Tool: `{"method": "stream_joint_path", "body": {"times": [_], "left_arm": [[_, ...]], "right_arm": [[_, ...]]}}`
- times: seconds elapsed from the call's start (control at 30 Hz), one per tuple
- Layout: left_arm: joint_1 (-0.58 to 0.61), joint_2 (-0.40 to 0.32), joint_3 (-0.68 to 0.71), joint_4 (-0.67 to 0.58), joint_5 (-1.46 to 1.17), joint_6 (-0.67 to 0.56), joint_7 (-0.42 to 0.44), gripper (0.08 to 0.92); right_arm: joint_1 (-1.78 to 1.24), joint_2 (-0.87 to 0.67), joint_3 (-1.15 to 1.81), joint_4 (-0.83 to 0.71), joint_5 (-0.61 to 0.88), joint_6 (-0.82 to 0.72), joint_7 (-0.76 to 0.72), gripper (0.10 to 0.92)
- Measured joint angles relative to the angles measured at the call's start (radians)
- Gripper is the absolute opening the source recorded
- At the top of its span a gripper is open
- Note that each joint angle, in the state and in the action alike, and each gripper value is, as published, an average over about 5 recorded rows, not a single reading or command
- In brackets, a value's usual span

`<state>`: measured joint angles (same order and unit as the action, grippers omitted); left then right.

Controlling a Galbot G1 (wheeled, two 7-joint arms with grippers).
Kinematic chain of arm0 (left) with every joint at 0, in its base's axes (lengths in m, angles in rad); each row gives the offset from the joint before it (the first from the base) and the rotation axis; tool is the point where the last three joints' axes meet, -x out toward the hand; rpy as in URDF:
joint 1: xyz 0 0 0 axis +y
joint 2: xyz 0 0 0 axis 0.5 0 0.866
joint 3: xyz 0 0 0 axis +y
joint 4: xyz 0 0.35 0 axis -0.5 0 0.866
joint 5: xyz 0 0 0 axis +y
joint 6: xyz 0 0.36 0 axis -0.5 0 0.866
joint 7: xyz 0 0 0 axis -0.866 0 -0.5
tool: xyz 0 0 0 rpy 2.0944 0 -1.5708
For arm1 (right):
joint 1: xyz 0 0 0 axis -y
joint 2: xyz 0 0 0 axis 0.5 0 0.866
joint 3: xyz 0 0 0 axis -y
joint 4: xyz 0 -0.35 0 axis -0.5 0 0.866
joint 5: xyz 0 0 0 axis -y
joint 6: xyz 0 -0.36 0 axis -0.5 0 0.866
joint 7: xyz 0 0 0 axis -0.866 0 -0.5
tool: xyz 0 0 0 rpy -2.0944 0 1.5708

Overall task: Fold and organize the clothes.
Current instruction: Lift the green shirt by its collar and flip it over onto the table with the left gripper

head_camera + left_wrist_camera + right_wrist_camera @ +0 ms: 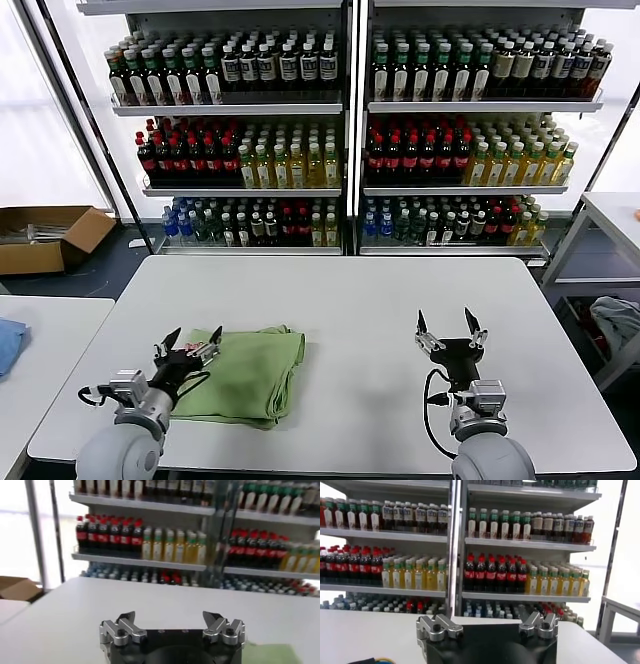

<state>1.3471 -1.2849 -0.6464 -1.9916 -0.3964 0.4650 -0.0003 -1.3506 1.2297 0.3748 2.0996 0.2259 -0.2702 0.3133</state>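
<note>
Folded green polo shirt (248, 372) is lying on the white table (380, 310), left-front part. Left gripper (190, 345) is hovering at the shirt's left edge, jaws spread, empty. Right gripper (447, 328) is hanging well right of the shirt, jaws spread.

The left end effector (193, 345) hides the near-left part of the folded polo shirt (255, 370) from you; its collar, buttons and print cannot be made out. Your left wrist view crops it to a green corner (280, 654).
</note>
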Motion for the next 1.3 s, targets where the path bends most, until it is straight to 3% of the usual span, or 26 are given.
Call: {"method": "stream_joint_path", "body": {"times": [0.67,1.3], "left_arm": [[0.024,0.035,-0.041,0.134,-0.022,0.010,0.071,0.811],[0.044,0.031,-0.029,0.158,-0.020,0.011,0.112,0.291]], "right_arm": [[-0.019,0.021,-0.012,0.019,-0.016,0.000,-0.004,0.823],[-0.008,0.028,-0.017,0.019,-0.023,-0.004,-0.004,0.823]]}}
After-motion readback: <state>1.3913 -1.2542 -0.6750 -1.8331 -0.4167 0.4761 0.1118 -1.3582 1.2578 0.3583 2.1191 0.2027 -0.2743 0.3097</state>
